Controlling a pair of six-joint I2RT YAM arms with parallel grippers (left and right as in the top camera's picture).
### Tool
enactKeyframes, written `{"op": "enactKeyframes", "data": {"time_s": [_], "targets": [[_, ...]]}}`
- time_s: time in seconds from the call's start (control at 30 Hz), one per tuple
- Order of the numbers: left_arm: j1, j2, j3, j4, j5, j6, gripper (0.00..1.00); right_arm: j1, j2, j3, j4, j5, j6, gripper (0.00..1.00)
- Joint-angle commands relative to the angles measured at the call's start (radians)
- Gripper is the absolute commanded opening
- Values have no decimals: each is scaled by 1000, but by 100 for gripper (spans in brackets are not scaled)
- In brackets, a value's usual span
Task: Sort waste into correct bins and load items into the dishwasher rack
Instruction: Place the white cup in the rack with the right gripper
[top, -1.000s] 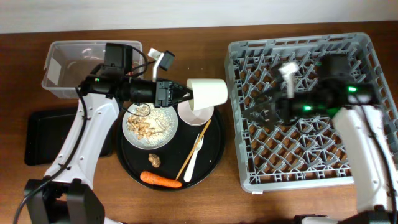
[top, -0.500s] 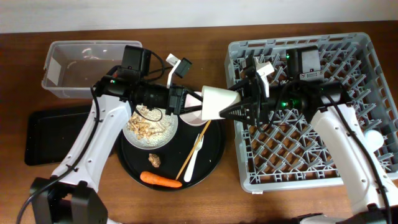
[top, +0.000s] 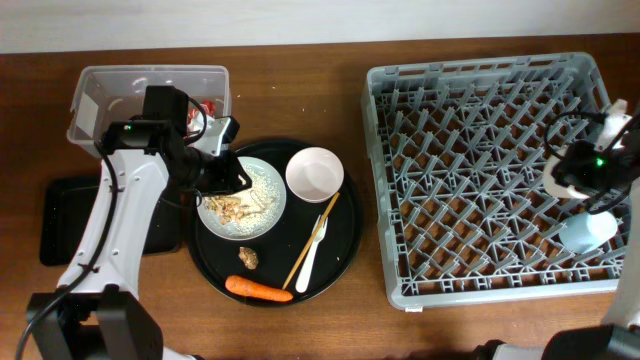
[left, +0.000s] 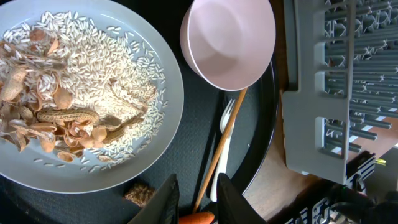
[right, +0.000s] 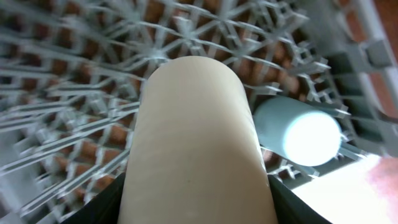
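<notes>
My right gripper (top: 572, 172) is shut on the cream cup (right: 196, 143) and holds it over the right side of the grey rack (top: 480, 180), beside the light blue cup (top: 588, 230). My left gripper (left: 198, 199) is open and empty, above the white plate (top: 270, 185) of rice and food chunks (left: 106, 74). The pink bowl (top: 315, 174), chopsticks (top: 312, 240), white fork (top: 308, 268), brown lump (top: 248, 258) and carrot (top: 258, 290) lie on the round black tray. The red-and-white wrapper (top: 207, 107) lies in the clear tub (top: 100, 110).
The shallow black tray bin (top: 60, 215) sits at the left under my left arm. The big round black tray (top: 350, 235) is between the tub and the rack. The rack's near corner (left: 323, 93) shows in the left wrist view.
The cream cup passed from my left gripper to my right one. My right arm carried it to the rack's right side. My left arm drew back over the plate.
</notes>
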Motion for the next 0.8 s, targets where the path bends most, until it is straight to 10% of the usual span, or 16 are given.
{"op": "enactKeyframes", "data": {"time_s": [0.0,0.1,0.2,0.4,0.47,0.6,0.77], "targets": [[4,-6,2,-2,-7,5,20,-50,100,18,-8,38,43,34],[4,-6,2,-2,-7,5,20,-50,174,18,-16,50,43,43],[4,-6,2,-1,-7,5,21,-50,200,17,-27,53,43,99],[4,-6,2,-1,-7,5,22,-50,200,17,-46,-244,43,99],[2,-6,2,19,-6,5,43,-33,198,17,-103,-489,-75,100],[-66,14,2,176,-13,-18,65,167,133,17,-149,-487,-111,98],[-150,171,2,283,-127,-109,67,465,108,17,-111,-400,-42,98]]}}
